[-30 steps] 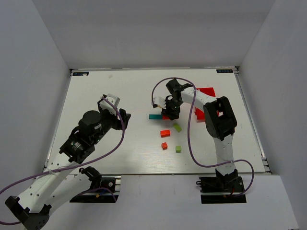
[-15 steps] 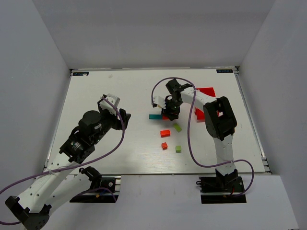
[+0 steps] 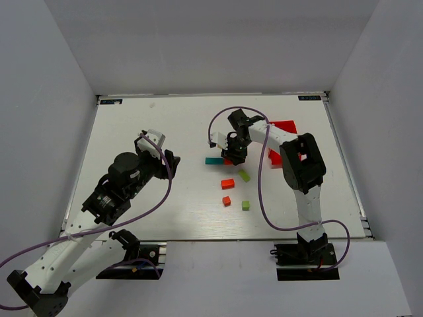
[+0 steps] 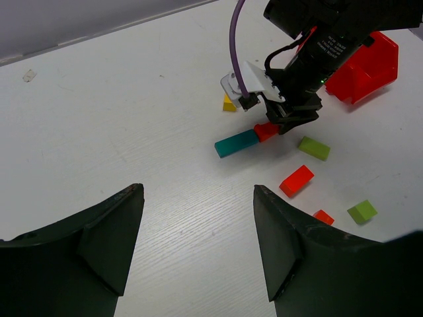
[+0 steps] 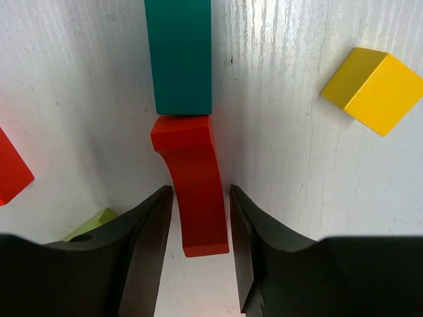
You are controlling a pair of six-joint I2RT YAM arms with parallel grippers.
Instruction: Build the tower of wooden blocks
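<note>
My left gripper (image 4: 198, 244) hangs above the left half of the white table (image 3: 145, 119), roughly midway between the near and far edges. Its jaws are spread wide, with only tabletop between them.

To its right, about halfway between the left and right edges, a long teal wooden bar (image 4: 236, 142) lies flat, running left to right in the overhead view. A red curved wooden piece (image 5: 195, 191) lies end to end with it, touching the bar's right end.

My right gripper (image 5: 198, 198) is down over that red piece, one finger on each side. The wrist view shows a thin strip of table between the piece and each finger, so I read the jaws as slightly apart and not pinching it.

A yellow wooden cube (image 5: 373, 89) sits just beside the bar on its far-edge side, not touching it.

Toward the near edge from the right gripper lie four loose pieces, all apart from one another:
- a lime-green wooden block (image 4: 313, 148)
- an orange-red wooden block (image 4: 297, 180)
- a small orange-red cube (image 4: 323, 216)
- a small lime-green cube (image 4: 362, 211)

Every block I can see rests on the table, none on top of another.

Farther right, toward the far right corner, stands a red plastic bin (image 4: 363, 66), partly behind the right arm in the overhead view.
</note>
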